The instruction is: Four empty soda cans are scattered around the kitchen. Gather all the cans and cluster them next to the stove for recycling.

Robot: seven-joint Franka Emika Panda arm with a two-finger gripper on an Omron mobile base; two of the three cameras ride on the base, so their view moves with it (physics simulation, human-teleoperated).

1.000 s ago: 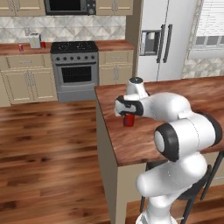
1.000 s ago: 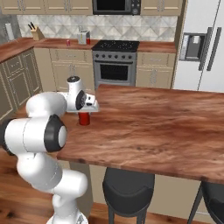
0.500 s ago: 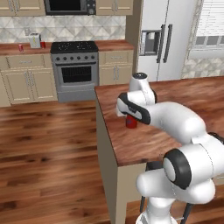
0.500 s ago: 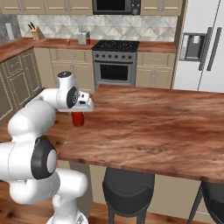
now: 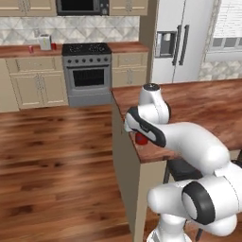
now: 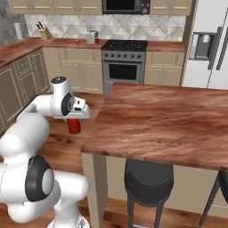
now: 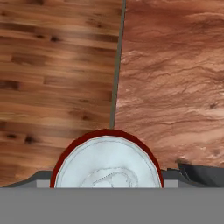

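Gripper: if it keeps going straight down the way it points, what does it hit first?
The gripper already clasps the red soda can; below the can, probably the island counter edge, though depth is unclear.

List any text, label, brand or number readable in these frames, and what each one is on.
None can be read.
Red can in the gripper: plain red side, no print; its silvery top bears only a blurred raised shape.
Stove knobs: too small to show markings.
Fridge dispenser panel: no legible lettering.
Microwave: no legible lettering.
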